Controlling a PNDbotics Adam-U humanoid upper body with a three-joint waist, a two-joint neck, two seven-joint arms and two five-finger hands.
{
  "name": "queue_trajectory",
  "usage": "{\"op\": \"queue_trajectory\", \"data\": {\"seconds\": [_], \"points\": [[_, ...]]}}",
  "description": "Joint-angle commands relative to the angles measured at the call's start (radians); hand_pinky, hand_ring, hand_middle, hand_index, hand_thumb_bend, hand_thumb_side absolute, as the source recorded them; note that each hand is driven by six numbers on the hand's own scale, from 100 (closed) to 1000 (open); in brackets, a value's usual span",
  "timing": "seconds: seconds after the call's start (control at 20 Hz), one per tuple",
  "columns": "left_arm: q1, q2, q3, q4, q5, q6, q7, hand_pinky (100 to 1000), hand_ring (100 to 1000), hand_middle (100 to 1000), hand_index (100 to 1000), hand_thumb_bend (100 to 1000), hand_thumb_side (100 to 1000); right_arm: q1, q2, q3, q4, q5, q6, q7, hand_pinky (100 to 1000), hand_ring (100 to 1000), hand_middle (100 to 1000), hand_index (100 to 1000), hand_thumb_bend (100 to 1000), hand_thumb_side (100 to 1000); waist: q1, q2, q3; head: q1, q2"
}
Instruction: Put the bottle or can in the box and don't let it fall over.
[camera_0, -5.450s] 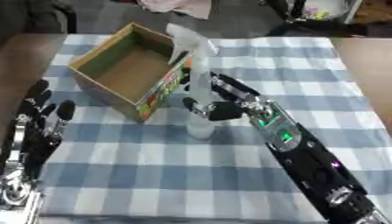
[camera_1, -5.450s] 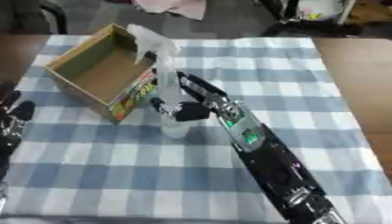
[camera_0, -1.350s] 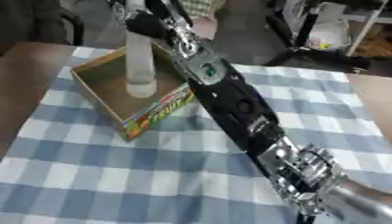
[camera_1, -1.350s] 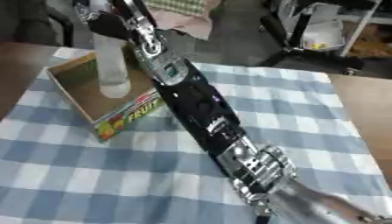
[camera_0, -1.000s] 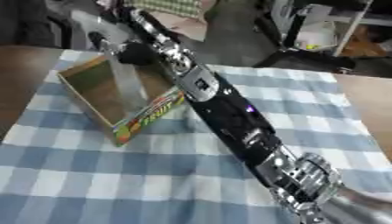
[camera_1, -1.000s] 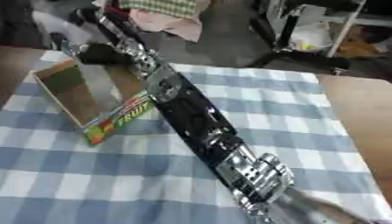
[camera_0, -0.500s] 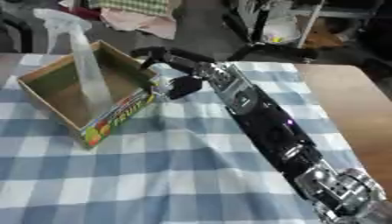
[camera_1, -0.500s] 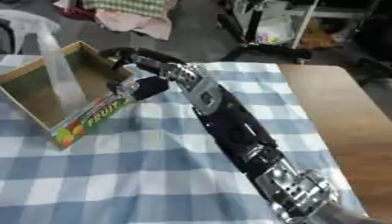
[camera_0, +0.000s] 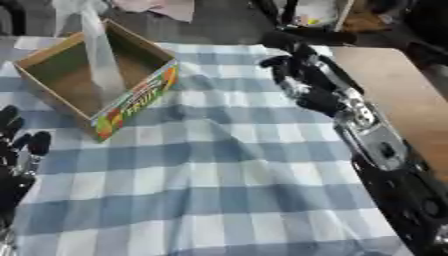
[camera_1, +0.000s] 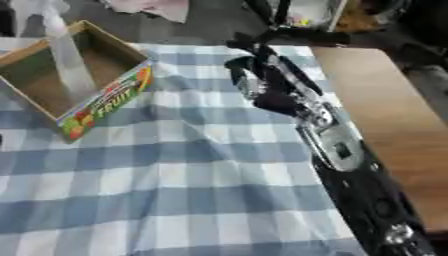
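The clear spray bottle (camera_0: 98, 55) stands upright inside the cardboard box (camera_0: 131, 102), whose side reads "FRUIT". The right hand (camera_0: 302, 82), apparently loosely spread and holding nothing, hovers well apart over the checked cloth (camera_0: 219, 170). The left hand (camera_0: 17, 160) rests open at the lower left.

The right hand (camera_0: 302, 82) is stretched out ahead, fingers relaxed, holding nothing. The left hand (camera_0: 17, 160) rests low at the left edge, fingers up.

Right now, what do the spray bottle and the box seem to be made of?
Spray bottle: probably clear plastic, since the box wall shows through it. Box: likely cardboard, with plain matte dark green inner walls and a printed colourful FRUIT label outside.
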Motion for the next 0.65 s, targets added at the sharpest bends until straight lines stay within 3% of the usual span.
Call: {"op": "queue_trajectory", "data": {"seconds": [0.05, 0.25, 0.65], "points": [[0.003, 0.024, 0.007, -0.008, -0.008, -0.001, 0.006, 955, 1000, 1000, 951, 597, 647, 0.035, 0.017, -0.035, -0.062, -0.009, 0.015, -0.060, 911, 768, 878, 1000, 100, 384, 0.010, -0.019, -0.009, 0.034, 0.015], [0.013, 0.025, 0.005, -0.010, -0.008, 0.000, 0.005, 955, 1000, 1000, 951, 596, 647, 0.095, 0.067, -0.044, -0.074, 0.011, 0.018, -0.121, 902, 762, 875, 1000, 100, 373, 0.019, -0.025, -0.026, 0.071, 0.024], [0.015, 0.028, -0.011, -0.013, 0.000, -0.001, -0.011, 954, 1000, 1000, 951, 597, 648, 0.189, 0.162, -0.065, -0.079, 0.042, 0.020, -0.163, 885, 746, 845, 1000, 100, 377, 0.032, -0.033, -0.031, 0.118, 0.025]]}}
